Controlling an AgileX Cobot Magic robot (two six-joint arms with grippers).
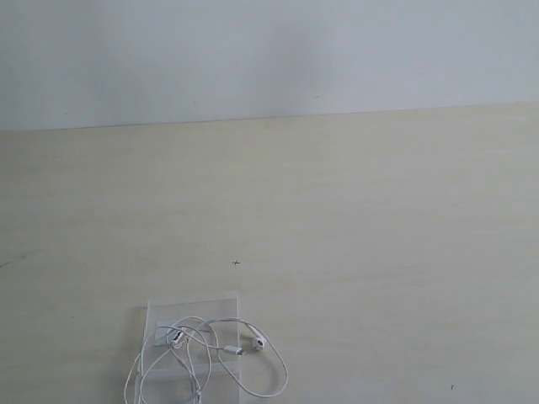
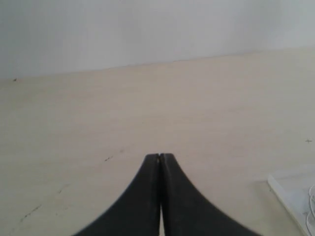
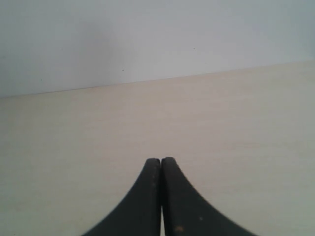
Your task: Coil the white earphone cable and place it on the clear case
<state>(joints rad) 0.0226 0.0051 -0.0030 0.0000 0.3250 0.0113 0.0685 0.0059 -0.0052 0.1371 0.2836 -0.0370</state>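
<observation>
Exterior view: a pale wooden table (image 1: 354, 219) meets a grey-white wall (image 1: 269, 50). The clear case (image 1: 194, 301) lies flat at about 6 to 7 o'clock of the frame, near the lower edge. The white earphone cable (image 1: 179, 336) rests on it in loose, uneven loops. One earbud (image 1: 258, 342) lies just off the case at its 3 o'clock side. Wire loops spill onto the table past the case at about 4 and 7 o'clock. Left wrist view: the left gripper (image 2: 160, 156) has its two black fingers pressed together, holding nothing. It is held up in the air and points across the bare table (image 2: 98, 113) toward the wall. One corner of the clear case (image 2: 290, 189) and a sliver of the white earphone cable (image 2: 311, 209) show off to one side, apart from the fingertips. Right wrist view: the right gripper (image 3: 161, 160) is likewise closed on nothing, aimed over the table (image 3: 221, 113) at the wall (image 3: 157, 39).
</observation>
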